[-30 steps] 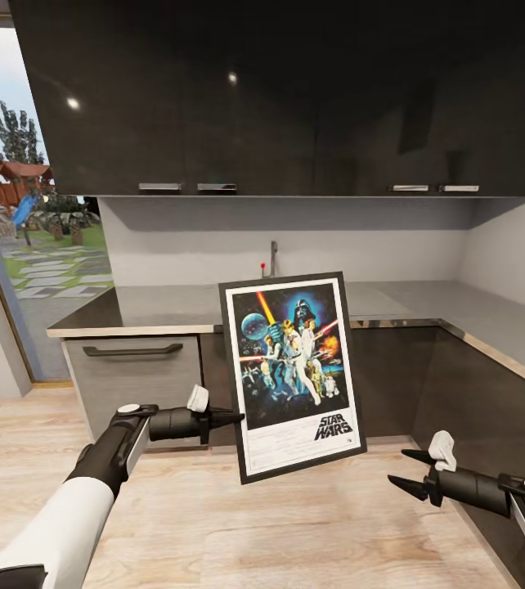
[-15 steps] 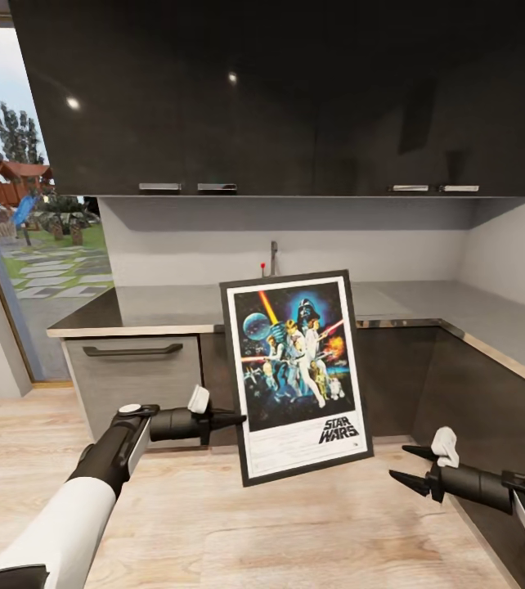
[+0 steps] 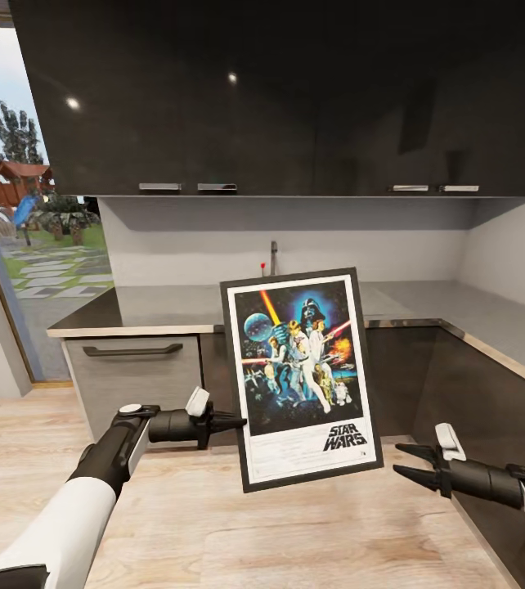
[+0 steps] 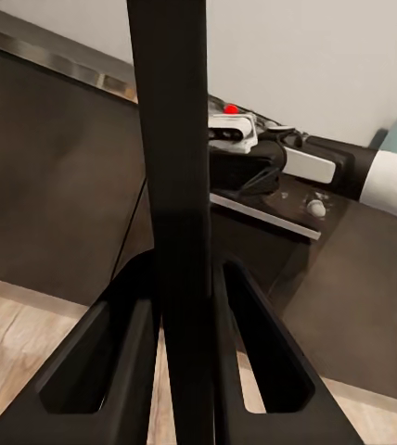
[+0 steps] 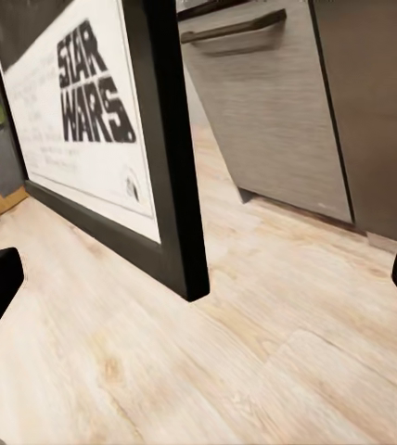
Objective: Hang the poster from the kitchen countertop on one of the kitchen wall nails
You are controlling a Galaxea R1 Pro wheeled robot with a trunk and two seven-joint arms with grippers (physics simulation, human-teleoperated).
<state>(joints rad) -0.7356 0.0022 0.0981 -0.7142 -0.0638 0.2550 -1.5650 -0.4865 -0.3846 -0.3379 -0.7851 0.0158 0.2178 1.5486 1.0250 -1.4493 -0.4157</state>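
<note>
The poster [image 3: 299, 376] hung in mid-air before the bench [image 3: 172, 309], clear of it and tilted slightly counterclockwise. The left end effector [image 3: 231, 423], at its nine o'clock, was clamped on the frame edge. The right end effector [image 3: 407, 460], at four o'clock, stood apart and empty. Carrying it well likely meant keeping the grip firm, levelling the frame.

From the head I'm looking forward and slightly down at the kitchen countertop [image 3: 156, 307], the poster [image 3: 299, 378] hanging at twelve o'clock, near me. My left wrist camera is peering along its fingers [image 4: 106, 371], pressed close against the poster's [image 4: 175, 185] black edge, facing toward three o'clock where the right gripper [image 4: 240, 130] is showing. My right wrist camera is facing nine o'clock, low over the floor [image 5: 254, 343], sharing the poster's [image 5: 87, 139] lower corner with the head view.
</note>
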